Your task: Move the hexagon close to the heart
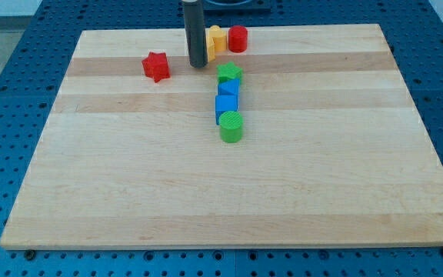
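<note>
My tip (198,65) stands near the view's top, at the lower left of two yellow blocks. The yellow hexagon (210,51) shows just right of the rod, partly hidden by it, and seems to touch the rod. The yellow heart (218,35) lies right behind the hexagon, toward the view's top right, touching it or nearly so. A red cylinder (238,38) sits against the heart's right side.
A red star (156,66) lies alone left of my tip. Below the hexagon runs a column: green star (229,74), blue block (228,89), blue cube (226,107), green cylinder (231,127). The wooden board (129,192) has its top edge just behind the heart.
</note>
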